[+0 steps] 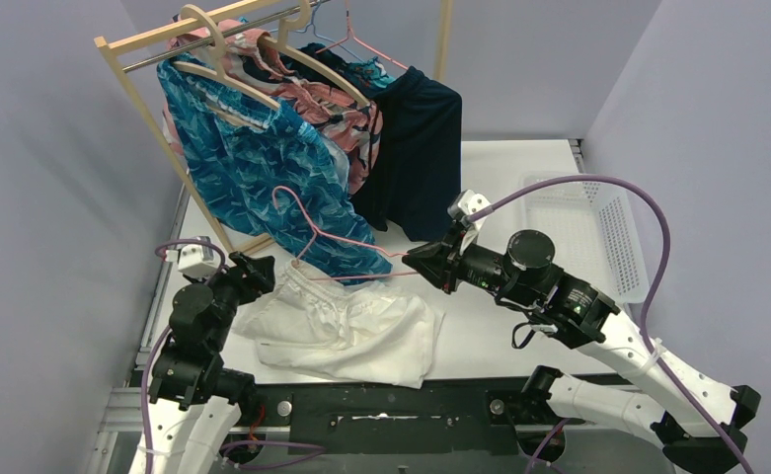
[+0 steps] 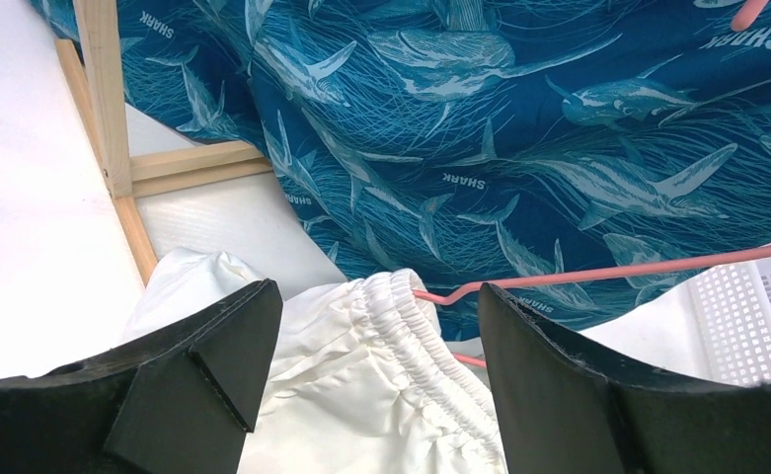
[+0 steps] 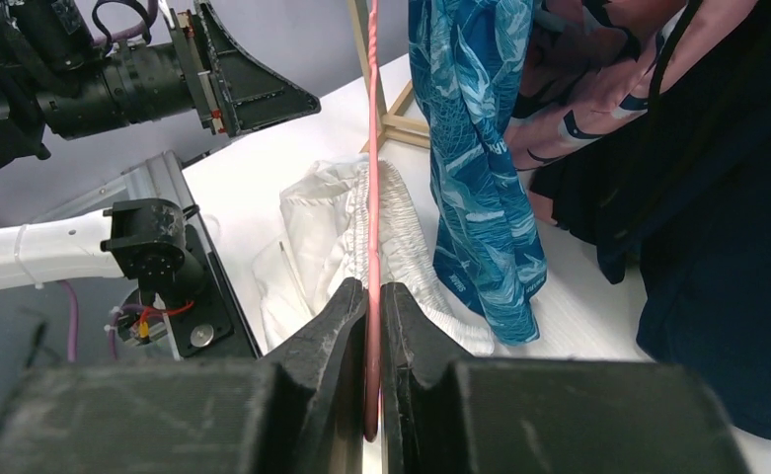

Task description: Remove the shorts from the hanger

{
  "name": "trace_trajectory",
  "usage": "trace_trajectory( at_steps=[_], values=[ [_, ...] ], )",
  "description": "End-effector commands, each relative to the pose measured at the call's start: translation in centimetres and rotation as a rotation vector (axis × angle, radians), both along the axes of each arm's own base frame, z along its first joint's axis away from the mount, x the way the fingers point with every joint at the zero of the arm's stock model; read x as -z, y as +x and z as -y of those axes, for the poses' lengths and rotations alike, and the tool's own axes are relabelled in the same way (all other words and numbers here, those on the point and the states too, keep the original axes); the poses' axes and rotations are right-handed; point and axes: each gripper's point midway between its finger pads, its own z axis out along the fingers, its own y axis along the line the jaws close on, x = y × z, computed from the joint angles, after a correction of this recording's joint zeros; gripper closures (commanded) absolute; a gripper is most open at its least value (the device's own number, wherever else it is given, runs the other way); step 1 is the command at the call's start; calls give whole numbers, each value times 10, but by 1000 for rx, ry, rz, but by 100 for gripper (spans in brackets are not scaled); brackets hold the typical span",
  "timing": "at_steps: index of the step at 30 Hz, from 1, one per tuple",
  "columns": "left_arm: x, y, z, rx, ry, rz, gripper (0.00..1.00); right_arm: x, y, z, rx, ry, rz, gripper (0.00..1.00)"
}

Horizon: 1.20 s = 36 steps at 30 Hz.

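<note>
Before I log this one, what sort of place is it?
Probably a lab test cell: plain walls box in a white table, the left arm and right arm are mounted at its near edge, and a wooden rack of shorts stands on it.

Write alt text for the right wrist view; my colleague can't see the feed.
The right gripper is shut on a thin pink wire hanger that runs straight up the middle of the frame. Behind it the white shorts lie crumpled on the table, with the teal shark-print shorts and dark navy shorts hanging to the right.
</note>
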Motion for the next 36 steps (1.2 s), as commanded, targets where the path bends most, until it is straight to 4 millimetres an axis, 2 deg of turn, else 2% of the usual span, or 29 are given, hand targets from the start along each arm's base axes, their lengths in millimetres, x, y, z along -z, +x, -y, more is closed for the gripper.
trace_trajectory(
  at_steps=[1,3,6,11,15,18,21,25,27,29,31,32,33,34,36],
  values=[
    [-14,2,-2,-13,-14,50,27,-63,-4,3,-4,148,148,100],
    [-18,1,6,34,-20,68,27,-59,-2,2,-1,142,153,100],
    [-30,-3,26,148,-52,122,27,-40,4,-6,1,99,111,100],
    [-68,-17,63,326,-288,264,26,-3,9,-15,5,53,28,100],
    [-97,-17,77,398,-465,357,25,12,6,-20,-15,51,-16,100],
    [-110,-9,83,422,-510,355,25,19,2,-23,-35,46,-45,100],
    [-104,9,89,417,-474,265,25,21,-2,-25,-46,44,-61,100],
    [-78,28,96,411,-420,144,30,24,-6,-27,-61,43,-74,100],
    [-70,32,99,415,-425,116,34,25,-9,-30,-74,44,-87,100],
    [-70,36,99,405,-439,127,43,28,-13,-33,-92,36,-98,100],
    [-72,38,99,400,-458,143,65,31,-15,-34,-94,25,-107,100],
    [-73,38,100,402,-463,146,82,33,-15,-35,-90,20,-112,100],
    [-72,38,101,404,-464,143,95,34,-14,-34,-82,17,-119,100],
    [-70,38,102,408,-461,131,100,35,-14,-34,-79,15,-126,100],
    [-67,35,104,424,-450,106,100,39,-13,-33,-71,2,-144,99]
  ],
)
